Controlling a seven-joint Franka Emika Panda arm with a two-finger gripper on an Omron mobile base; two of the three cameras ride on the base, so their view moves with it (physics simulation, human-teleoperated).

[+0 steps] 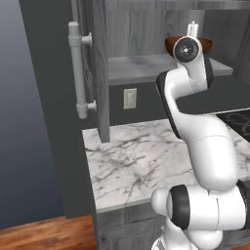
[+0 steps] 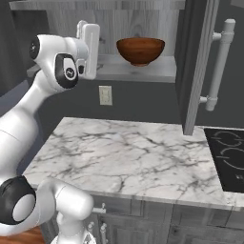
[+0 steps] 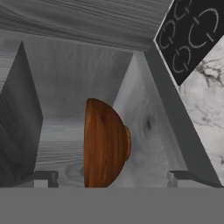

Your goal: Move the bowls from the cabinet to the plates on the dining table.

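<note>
a: where's the wooden bowl (image 2: pixel 141 50)?

b: on the shelf (image 2: pixel 157 69) of the open grey woodgrain cabinet (image 1: pixel 100 68), upright, glossy reddish-brown. in the left base view the arm's wrist covers most of it, with bits of the rim peeking out either side.

a: and the gripper (image 3: pixel 112 178)?

b: raised to shelf height, pointing into the cabinet. in the hand view its two finger tips stand far apart at the bottom, one on each side of the bowl, jaws spread as wide as they go. nothing is held (the bowl sits between the tips but farther in, and i can't see any touch).

a: the hand view looks odd.

b: it's rolled, so the bowl appears tipped on its side there; the right base view shows it standing normally.

a: what's below the shelf?

b: a white marble counter (image 2: pixel 128 157) with grey veins, a black stove (image 2: pixel 228 157) at its right end, and a wall outlet (image 2: pixel 105 95) on the dark wall behind. both cabinet doors hang open, each with a long silver bar handle (image 2: pixel 219 64).
</note>
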